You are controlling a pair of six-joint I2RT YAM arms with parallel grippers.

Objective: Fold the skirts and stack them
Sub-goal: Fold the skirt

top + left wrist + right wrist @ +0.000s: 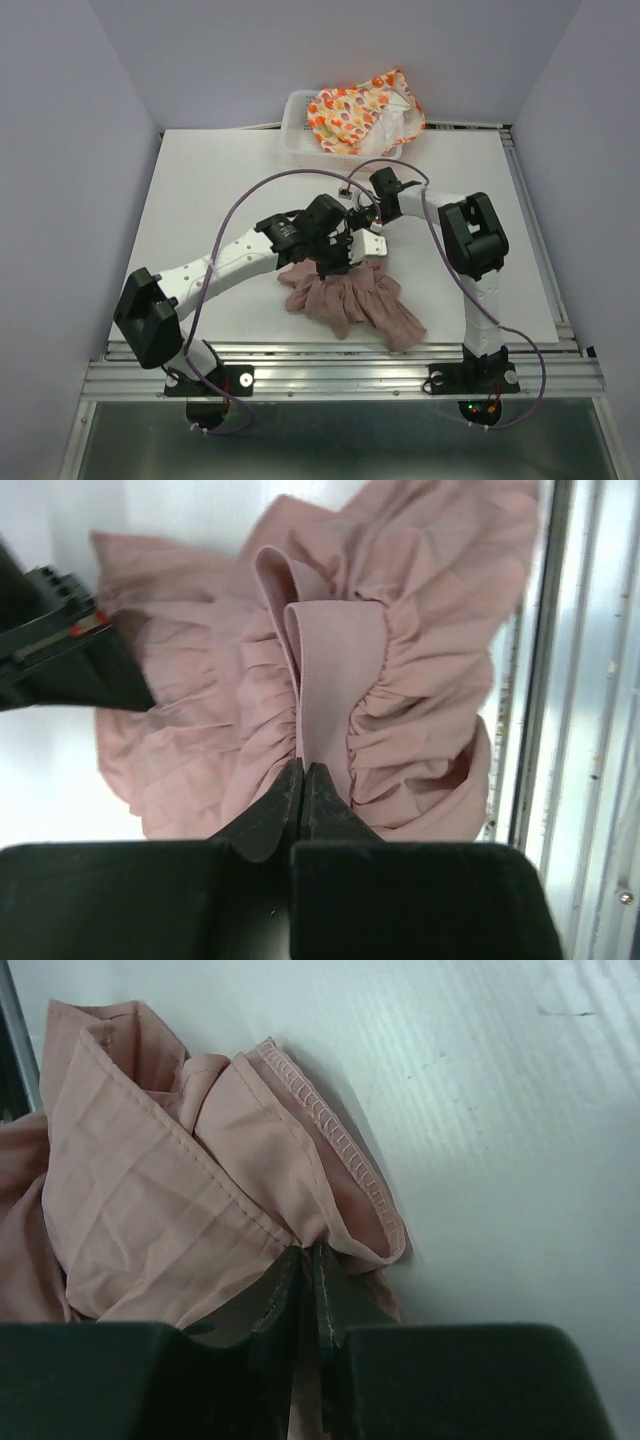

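Pink skirt lies crumpled on the table, near the front edge. Left tool is pinched tight on its elastic waistband. Right tool is closed on a stitched hem fold, with cloth caught between the tips. Both grips sit close together at the skirt's far side. Printed skirt is heaped in the white basket at the far edge, well apart. Step looks like spreading the first skirt before folding. Next move probably calls for lifting and drawing the grips apart to flatten it, without either one slipping.
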